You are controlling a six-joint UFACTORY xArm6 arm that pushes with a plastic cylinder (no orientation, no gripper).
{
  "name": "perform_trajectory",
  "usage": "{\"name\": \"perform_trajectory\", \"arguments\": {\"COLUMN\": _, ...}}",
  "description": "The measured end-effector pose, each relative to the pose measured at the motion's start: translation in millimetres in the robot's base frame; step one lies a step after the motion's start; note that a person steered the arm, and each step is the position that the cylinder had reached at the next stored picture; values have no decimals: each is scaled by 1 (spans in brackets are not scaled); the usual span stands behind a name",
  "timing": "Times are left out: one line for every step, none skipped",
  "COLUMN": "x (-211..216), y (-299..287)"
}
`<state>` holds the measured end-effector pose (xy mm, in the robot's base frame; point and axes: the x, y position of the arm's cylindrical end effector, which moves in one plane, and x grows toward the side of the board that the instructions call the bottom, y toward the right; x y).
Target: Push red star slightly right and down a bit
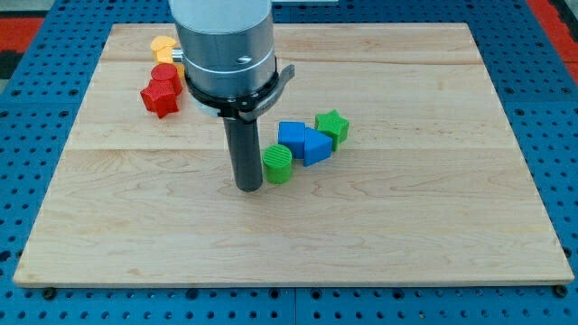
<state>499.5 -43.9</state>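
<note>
The red star (159,98) is found near the board's (433,235) upper left, well apart from my tip (249,187), which is set just beside the green cylinder (278,164), so no push is yet possible.

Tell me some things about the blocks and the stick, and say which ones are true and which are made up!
1. My tip is right beside the green cylinder, on its left in the view. True.
2. My tip is touching the red star. False: the star lies well off toward the view's top left, apart from the tip.
3. A red cylinder sits just above the red star in the view. True.
4. The green star is at the left end of the middle group. False: it is at the right end, past the blue cube and blue triangular block.
5. A yellow block lies near the board's top left. True.
</note>
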Motion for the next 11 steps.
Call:
{"name": "perform_trajectory", "arguments": {"x": 0, "y": 25}}
{"name": "perform_trajectory", "arguments": {"x": 0, "y": 25}}
{"name": "perform_trajectory", "arguments": {"x": -21, "y": -33}}
{"name": "perform_trajectory", "arguments": {"x": -67, "y": -84}}
{"name": "perform_trajectory", "arguments": {"x": -81, "y": -159}}
{"name": "perform_trajectory", "arguments": {"x": -99, "y": -198}}
{"name": "perform_trajectory", "arguments": {"x": -142, "y": -218}}
{"name": "perform_trajectory", "arguments": {"x": -161, "y": -209}}
{"name": "perform_trajectory", "arguments": {"x": -145, "y": -165}}
{"name": "perform_trajectory", "arguments": {"x": -127, "y": -130}}
{"name": "perform_trajectory", "arguments": {"x": -117, "y": -114}}
